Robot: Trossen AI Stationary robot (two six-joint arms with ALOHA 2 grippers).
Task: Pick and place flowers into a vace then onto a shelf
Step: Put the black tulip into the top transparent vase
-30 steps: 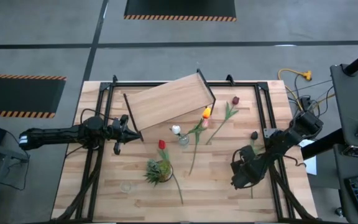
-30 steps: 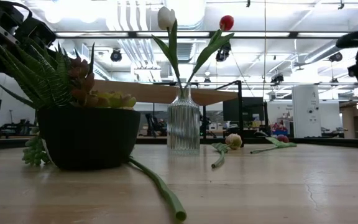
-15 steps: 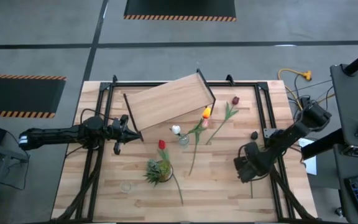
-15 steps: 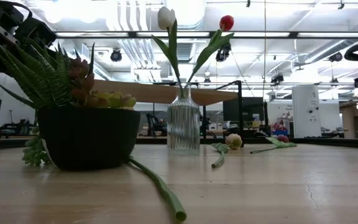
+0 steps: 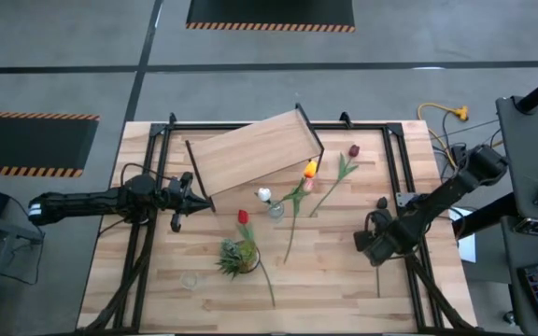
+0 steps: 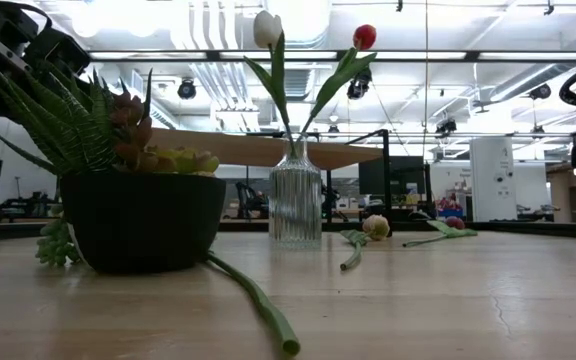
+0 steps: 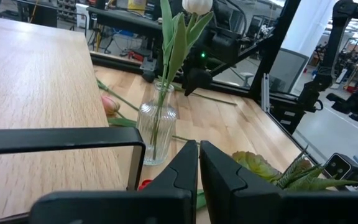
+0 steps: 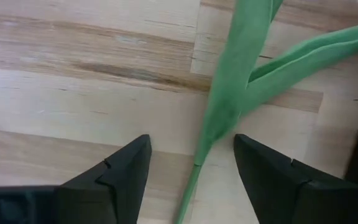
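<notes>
My right gripper [image 5: 374, 245] [image 8: 191, 163] hangs open over the stalk [image 8: 229, 93] of the dark maroon flower [image 5: 381, 203]. The flower lies flat on the table's right side, and one finger stands on each side of the stalk without touching it. The ribbed glass vase [image 5: 276, 211] [image 6: 296, 195] stands mid-table with a white tulip [image 6: 267, 28] and a red one [image 6: 365, 37] in it. More flowers [image 5: 310, 170] lie flat to the vase's right. The shelf [image 5: 250, 154] stands askew at the far left. My left gripper [image 5: 194, 200] [image 7: 199, 149] waits shut at the shelf's near end rail.
A dark pot with a spiky green plant [image 5: 238, 257] [image 6: 143, 215] stands near the vase, and a loose stalk [image 6: 258, 300] lies beside it. Black frame rails [image 5: 395, 159] run along the table's sides. A small clear object [image 5: 189, 279] sits near the left front.
My right gripper has moved a little toward the table's right and far edges, along the maroon flower's stalk toward its head. The left arm and the flowers have kept still.
</notes>
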